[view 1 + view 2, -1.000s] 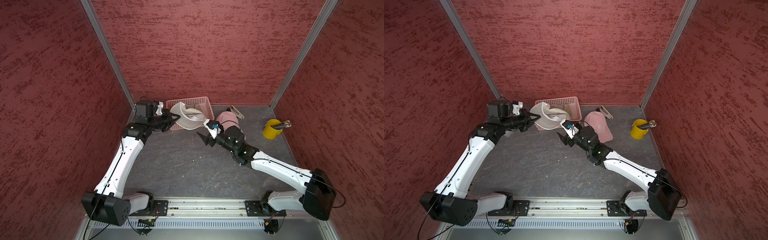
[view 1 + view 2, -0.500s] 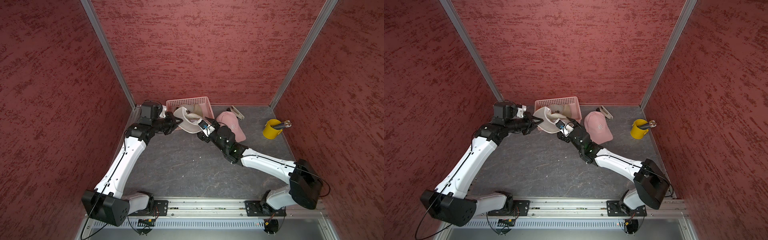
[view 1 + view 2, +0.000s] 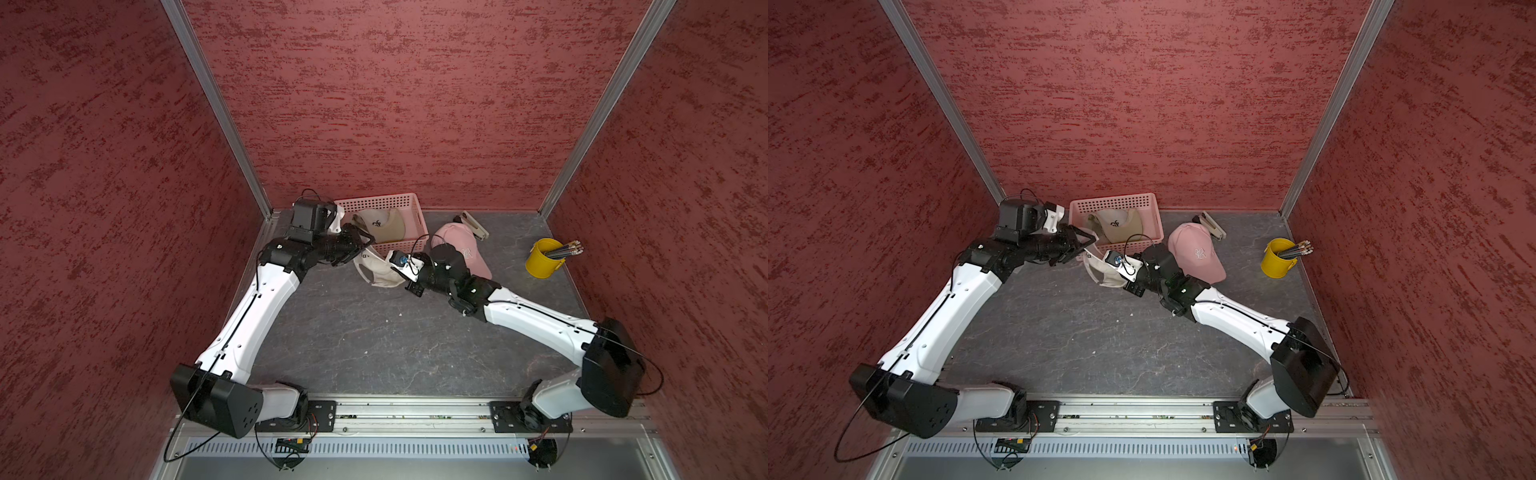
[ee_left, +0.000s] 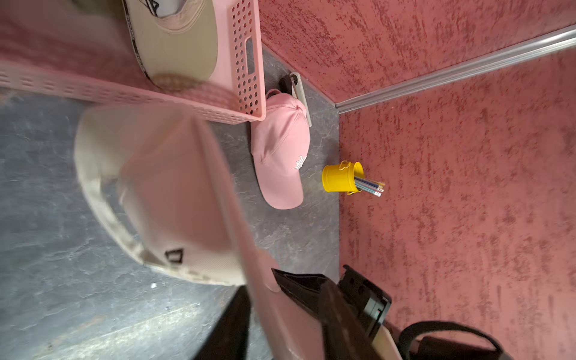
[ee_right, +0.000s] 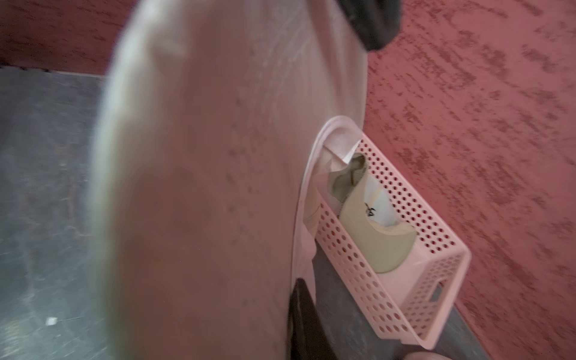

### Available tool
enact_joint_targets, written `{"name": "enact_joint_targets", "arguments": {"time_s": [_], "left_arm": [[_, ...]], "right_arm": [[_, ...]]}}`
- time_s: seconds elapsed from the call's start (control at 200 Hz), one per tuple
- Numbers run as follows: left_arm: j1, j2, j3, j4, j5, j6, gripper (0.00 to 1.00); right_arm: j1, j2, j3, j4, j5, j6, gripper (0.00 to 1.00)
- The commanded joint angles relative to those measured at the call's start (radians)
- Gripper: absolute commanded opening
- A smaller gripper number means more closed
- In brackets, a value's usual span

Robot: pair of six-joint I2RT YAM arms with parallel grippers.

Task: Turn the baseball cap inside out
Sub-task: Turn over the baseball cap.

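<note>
1. In both top views the light is soft, even and from overhead. Everything is sharp, and only faint, diffuse shadows lie on the surface (image 3: 353, 332).
2. The corner posts (image 3: 216, 104) splay outward towards the frame edges.
3. Left wrist view: the cream cap (image 4: 162, 193) is smeared by motion blur, the pink cap (image 4: 280, 149) is crisp, and a pale sheen lies on the surface.
4. Right wrist view: the cream cap (image 5: 202, 187) fills the frame, out of focus and pink-tinted.

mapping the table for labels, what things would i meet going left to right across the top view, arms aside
cream cap → pink cap → yellow cup of pencils; the pink basket spans the cream cap's stretch, so it has no clear slot.
</note>
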Motion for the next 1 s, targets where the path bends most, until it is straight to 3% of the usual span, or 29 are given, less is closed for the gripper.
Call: {"name": "enact_joint_targets", "arguments": {"time_s": [0.0,0.15,0.235,0.366,0.426,0.661,0.992], "left_arm": [[-0.006,-0.035,0.067,-0.119,-0.125,0.327,0.57],[-0.013,-0.139,0.037,-0.054,-0.238,0.637,0.60],[-0.022,-0.166,0.030,-0.034,-0.180,0.810,0.61],[-0.072,-0.211,-0.063,0.019,-0.075,1.234,0.63],[-0.081,-0.206,-0.073,0.015,-0.036,1.358,0.65],[-0.082,-0.021,0.132,-0.217,0.057,1.532,0.63],[-0.131,0.089,0.211,-0.375,0.122,1.601,0.62]], "right_arm": [[-0.063,-0.007,0.085,-0.157,-0.221,0.061,0.05],[-0.105,-0.007,0.106,-0.275,-0.340,0.041,0.07],[-0.119,0.005,0.137,-0.341,-0.385,0.020,0.07],[-0.142,0.031,0.187,-0.419,-0.448,-0.004,0.07],[-0.146,0.041,0.210,-0.453,-0.460,-0.023,0.09],[-0.146,0.038,0.269,-0.538,-0.510,-0.053,0.10],[-0.142,0.024,0.318,-0.600,-0.493,-0.089,0.12]]}}
